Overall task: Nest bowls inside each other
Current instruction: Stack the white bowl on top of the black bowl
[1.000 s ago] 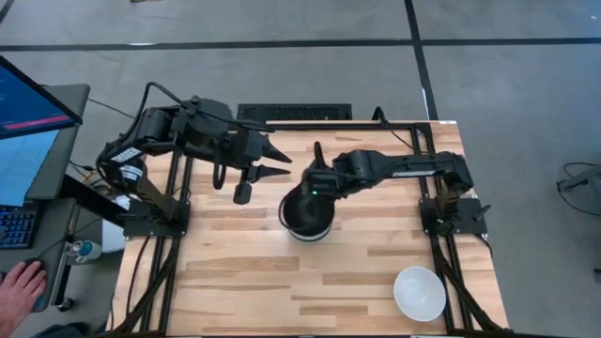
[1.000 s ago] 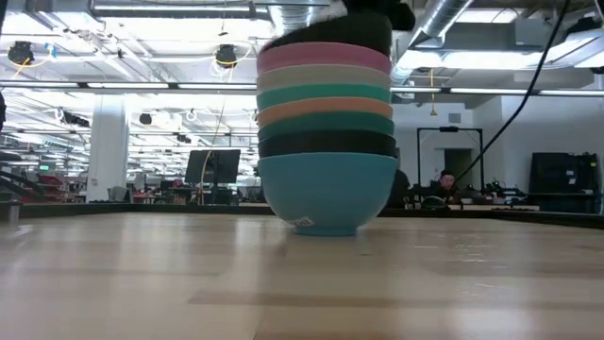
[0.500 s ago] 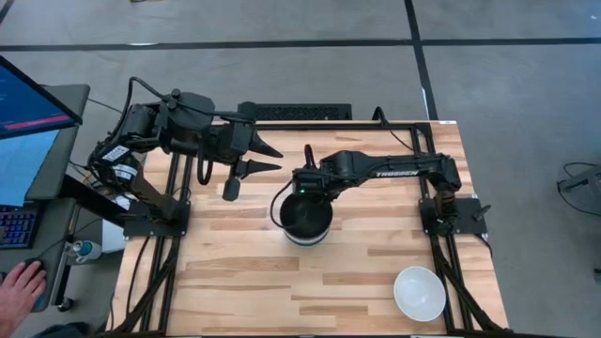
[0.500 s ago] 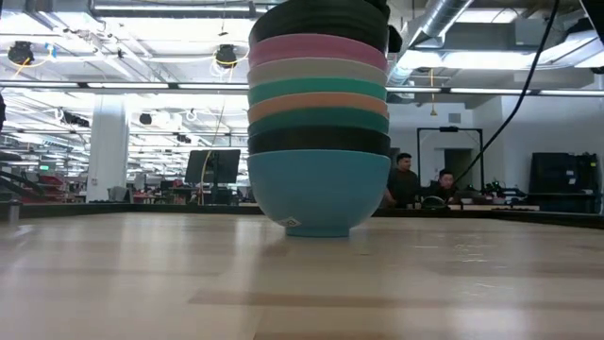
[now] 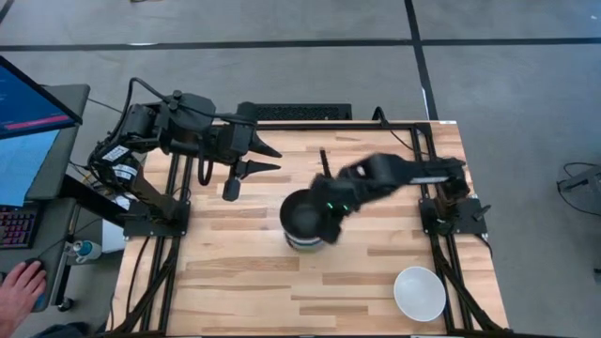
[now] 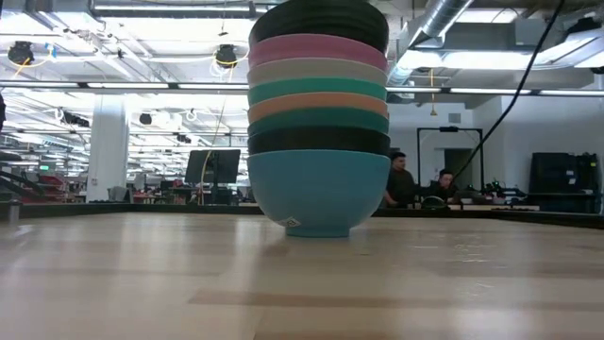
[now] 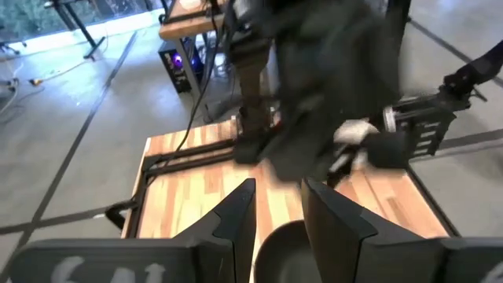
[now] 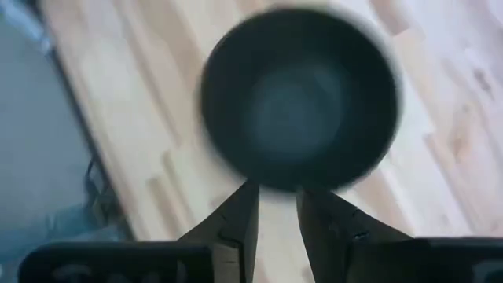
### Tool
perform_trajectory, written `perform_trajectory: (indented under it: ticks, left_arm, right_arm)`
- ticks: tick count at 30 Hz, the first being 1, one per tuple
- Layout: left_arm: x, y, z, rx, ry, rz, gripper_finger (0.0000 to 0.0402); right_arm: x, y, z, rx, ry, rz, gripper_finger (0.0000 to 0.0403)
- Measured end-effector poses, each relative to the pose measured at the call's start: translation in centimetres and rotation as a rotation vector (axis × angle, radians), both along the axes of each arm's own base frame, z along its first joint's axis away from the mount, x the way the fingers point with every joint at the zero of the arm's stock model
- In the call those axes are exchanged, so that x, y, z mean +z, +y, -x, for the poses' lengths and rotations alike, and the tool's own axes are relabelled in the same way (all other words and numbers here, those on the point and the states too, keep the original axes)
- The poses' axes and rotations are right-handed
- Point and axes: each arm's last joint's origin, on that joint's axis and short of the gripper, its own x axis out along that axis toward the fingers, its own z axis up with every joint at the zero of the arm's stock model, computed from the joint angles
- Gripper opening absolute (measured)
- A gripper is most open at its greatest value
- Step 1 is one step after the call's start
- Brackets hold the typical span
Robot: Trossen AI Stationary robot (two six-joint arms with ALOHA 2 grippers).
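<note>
A nested stack of several bowls [image 6: 318, 142] stands mid-table on its blue bottom bowl [image 6: 318, 194], with a black bowl [image 5: 305, 216] on top. One white bowl [image 5: 419, 293] sits alone near the table's near right corner. My right gripper [image 5: 331, 208] is open and blurred with motion at the stack's right rim. In the right wrist view the black bowl [image 8: 299, 102] lies ahead of this gripper [image 8: 277, 206], which holds nothing. My left gripper [image 5: 274, 158] waits open at the far left, pointing toward the stack [image 7: 283, 248].
The table's dark frame rails [image 5: 427, 178] run along the far and side edges. Bare wood lies on the near half, between the stack and the white bowl. A person's hand [image 5: 21, 286] rests beside a keyboard off the table's left. People [image 6: 401, 179] sit in the room behind.
My right gripper lowered the top black bowl onto the stack, where it settled level. It then left the bowl and swung toward the table's right and near side. The stack slid slightly as the bowl seated. My left gripper drew back toward the table's left.
</note>
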Motion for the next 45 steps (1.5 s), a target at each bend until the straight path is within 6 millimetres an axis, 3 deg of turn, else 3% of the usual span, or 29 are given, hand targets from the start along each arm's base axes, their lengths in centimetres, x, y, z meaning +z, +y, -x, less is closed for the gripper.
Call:
perform_trajectory:
  ticks: [6, 12, 19, 24, 28, 35, 45]
  left_arm:
    - [-0.1, 0.0, 0.0, 0.018, 0.009, 0.025, 0.0096]
    - [-0.1, 0.0, -0.1, 0.018, 0.011, 0.026, 0.0096]
    - [-0.5, -0.6, -0.4, -0.057, 0.033, 0.108, 0.0096]
    - [-1.6, -2.3, -1.1, -0.221, 0.083, 0.131, 0.0096]
    - [-2.4, -3.8, -2.1, -0.371, 0.07, 0.126, 0.0096]
    - [-1.8, -4.2, -3.2, -0.334, -0.043, 0.091, 0.0096]
    - [-1.7, -4.1, -3.7, -0.289, -0.06, 0.11, 0.0096]
  right_arm:
    - [2.3, 5.5, 4.3, 0.011, -0.072, -0.048, 0.0108]
    - [3.7, 9.4, 8.1, -0.097, -0.195, -0.028, 0.0108]
    - [3.9, 12.7, 10.8, -0.117, -0.33, 0.059, 0.0108]
    - [3.5, 14.6, 12.3, -0.14, -0.427, 0.132, 0.0102]
    - [1.5, 16.1, 13.0, -0.125, -0.372, 0.144, 0.0083]
    - [-4.6, 18.7, 14.8, -0.114, -0.134, 0.16, 0.0055]
    - [-9.6, 22.0, 22.1, -0.192, 0.062, 0.12, 0.0028]
